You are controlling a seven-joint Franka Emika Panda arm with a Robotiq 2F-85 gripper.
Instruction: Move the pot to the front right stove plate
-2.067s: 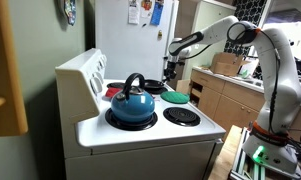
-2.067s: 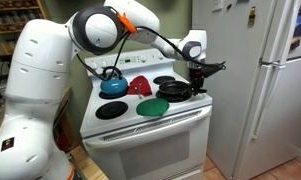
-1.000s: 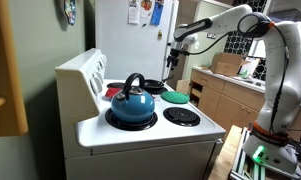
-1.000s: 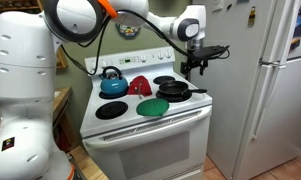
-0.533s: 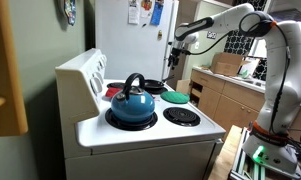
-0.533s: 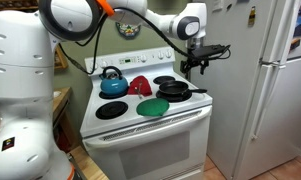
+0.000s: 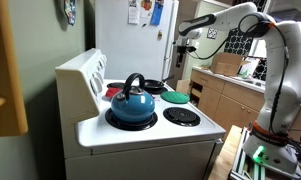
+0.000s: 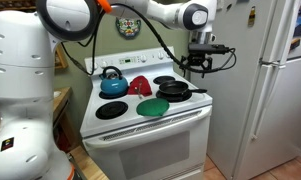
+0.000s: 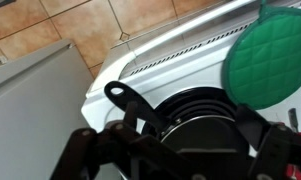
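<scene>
One pincer (image 8: 197, 67), wide and empty, hangs above pan (image 8: 175, 89); pot (image 8: 152, 106) apparently sits front right on stove (image 8: 150, 135). Judgement: retreat straight up, clear of pan handle.

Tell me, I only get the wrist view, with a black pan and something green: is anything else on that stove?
Observer: Yes, a blue kettle stands at the back.
Operator: Is any burner free?
Observer: The front burner beside the green potholder is bare.
Operator: Is the pincer touching the pan?
Observer: No, the pincer hangs open, well above the pan, holding nothing.
</scene>
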